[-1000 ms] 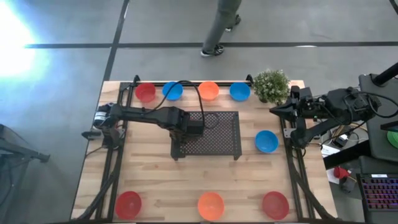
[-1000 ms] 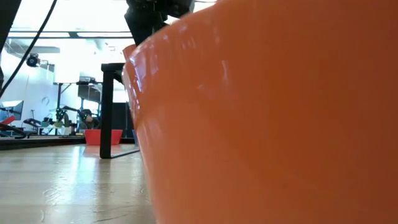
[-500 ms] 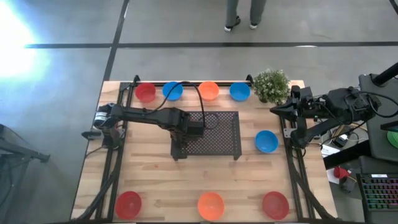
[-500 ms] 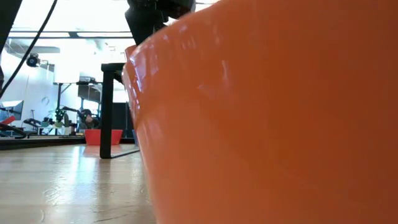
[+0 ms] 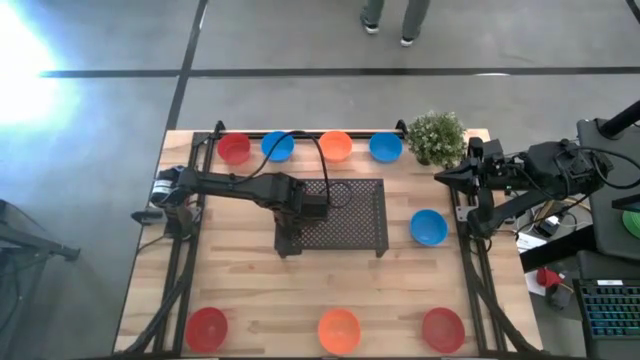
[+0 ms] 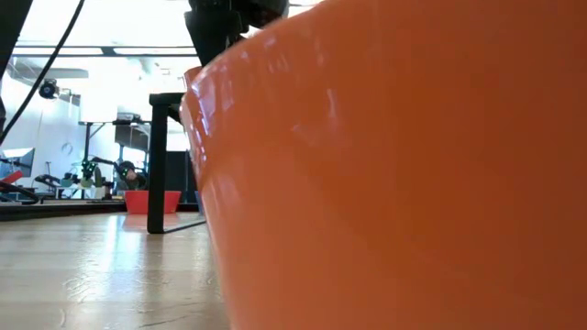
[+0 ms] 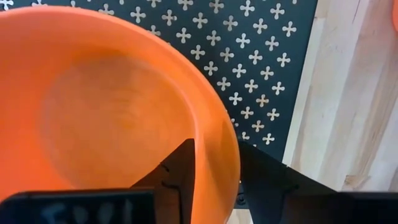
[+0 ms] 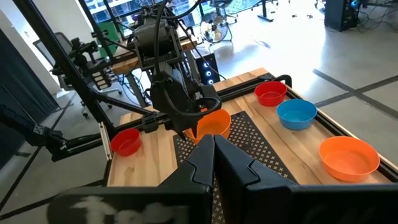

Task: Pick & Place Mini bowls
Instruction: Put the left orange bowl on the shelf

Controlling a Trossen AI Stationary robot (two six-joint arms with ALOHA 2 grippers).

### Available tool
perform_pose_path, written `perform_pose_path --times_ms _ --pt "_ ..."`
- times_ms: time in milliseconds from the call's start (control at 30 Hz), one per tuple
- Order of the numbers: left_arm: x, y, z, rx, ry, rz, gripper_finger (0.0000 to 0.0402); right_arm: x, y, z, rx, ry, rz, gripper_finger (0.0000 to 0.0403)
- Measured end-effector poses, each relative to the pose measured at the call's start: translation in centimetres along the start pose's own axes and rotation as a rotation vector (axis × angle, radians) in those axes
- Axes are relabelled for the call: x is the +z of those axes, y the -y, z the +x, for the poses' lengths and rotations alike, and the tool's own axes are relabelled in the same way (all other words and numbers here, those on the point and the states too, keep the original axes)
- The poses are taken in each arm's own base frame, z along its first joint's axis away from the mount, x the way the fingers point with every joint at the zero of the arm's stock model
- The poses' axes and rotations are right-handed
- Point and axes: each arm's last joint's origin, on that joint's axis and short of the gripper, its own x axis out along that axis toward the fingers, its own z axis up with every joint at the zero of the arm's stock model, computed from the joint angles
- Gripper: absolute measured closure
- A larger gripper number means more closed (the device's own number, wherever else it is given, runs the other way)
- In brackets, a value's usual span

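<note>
Worktop of pale wood carries a dark mesh rack at its middle, and the left tool sits over the rack's left part, its fingers parted around the rim of an orange mini bowl, one finger inside the wall and one outside. The right wrist view shows that bowl resting on the perforated rack surface, under the left arm. Along the far edge of the worktop stand a red bowl, a blue bowl, an orange bowl and another blue bowl, with a small potted plant at the far right corner. A further blue bowl lies near the right edge, just beside the rack. Along the near edge sit a red bowl, an orange bowl that fills most of the low view, and a red bowl. The right tool waits off the right edge of the worktop near the plant, its fingers pressed together. A person's legs show on the floor beyond the far edge.
</note>
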Motion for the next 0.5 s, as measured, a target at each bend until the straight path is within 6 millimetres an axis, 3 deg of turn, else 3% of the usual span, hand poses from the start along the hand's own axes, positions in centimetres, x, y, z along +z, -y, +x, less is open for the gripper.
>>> perform_pose_path --times_ms 500 --pt "-0.06 0.15 -0.11 -0.052 -0.006 -0.001 0.0287 0.00 0.00 0.01 0.000 0.000 0.000 0.0394"
